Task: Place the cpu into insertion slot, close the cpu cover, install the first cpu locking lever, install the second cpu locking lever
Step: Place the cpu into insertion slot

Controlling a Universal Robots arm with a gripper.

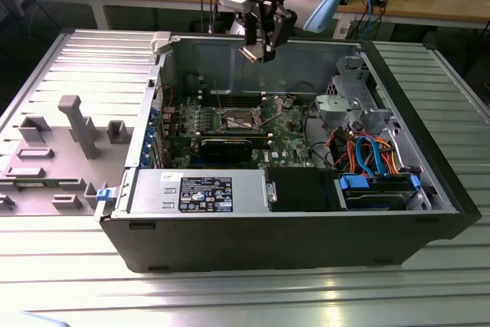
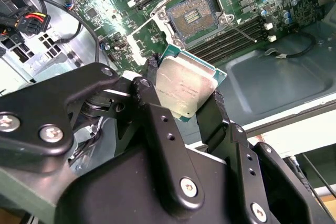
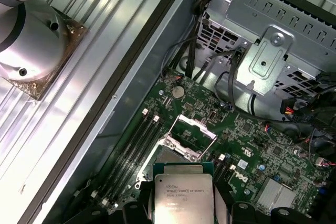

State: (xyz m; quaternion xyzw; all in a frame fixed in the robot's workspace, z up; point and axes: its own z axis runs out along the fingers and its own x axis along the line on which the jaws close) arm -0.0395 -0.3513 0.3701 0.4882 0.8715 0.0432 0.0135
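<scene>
The cpu, a flat square chip with a silvery top, sits between my gripper's black fingers, and the gripper is shut on it. In the exterior view the gripper hangs with the cpu above the open computer case, over its back wall. The insertion slot lies open and dark on the green board below, some way from the chip. In the first wrist view the cpu is just short of the slot, whose cpu cover stands raised. A thin locking lever lies across the memory slots.
The case lies on its side on a ribbed metal table. Inside are a power supply, a metal drive cage and coloured cables at the exterior view's right. A grey fixture tray stands at its left.
</scene>
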